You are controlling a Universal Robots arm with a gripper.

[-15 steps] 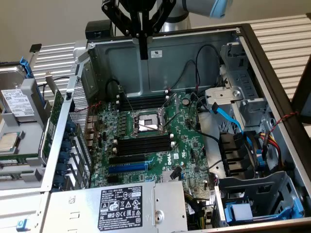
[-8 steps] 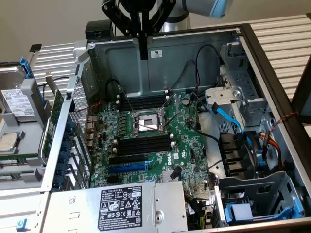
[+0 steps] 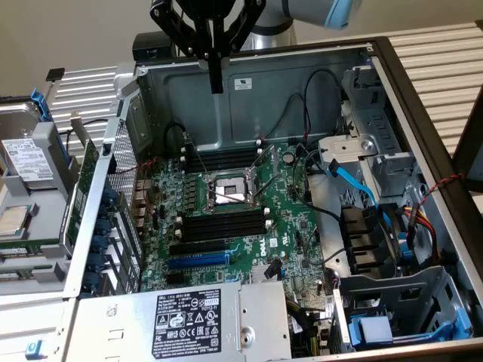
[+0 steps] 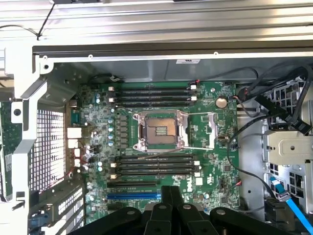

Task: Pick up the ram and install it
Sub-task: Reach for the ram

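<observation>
Above the open case, ext. view: we see the gripper (image 3: 216, 84) hanging high over the far wall of the PC case (image 3: 423, 90).
Jaws: pressed fully together, nothing between them (just black fingers, tip to tip).
Ram spot: we take the thin green board standing on edge outside the case, past the perforated wall on the exterior view's left, for the ram (image 3: 84, 177); well apart from the gripper.
Mobo: the motherboard (image 3: 294, 226) lies flat in the case; CPU socket (image 3: 229, 190) sits between two banks of black mem. slots (image 3: 226, 224) w/ white end clips; blue exp. slot (image 3: 198, 261) near one bank.
Wrist view, gripper: fingers (image 4: 166, 196) meet, closed and empty, high above the board.
Wrist view, board: socket betw. both slot banks, blue slot close to the fingers.
</observation>
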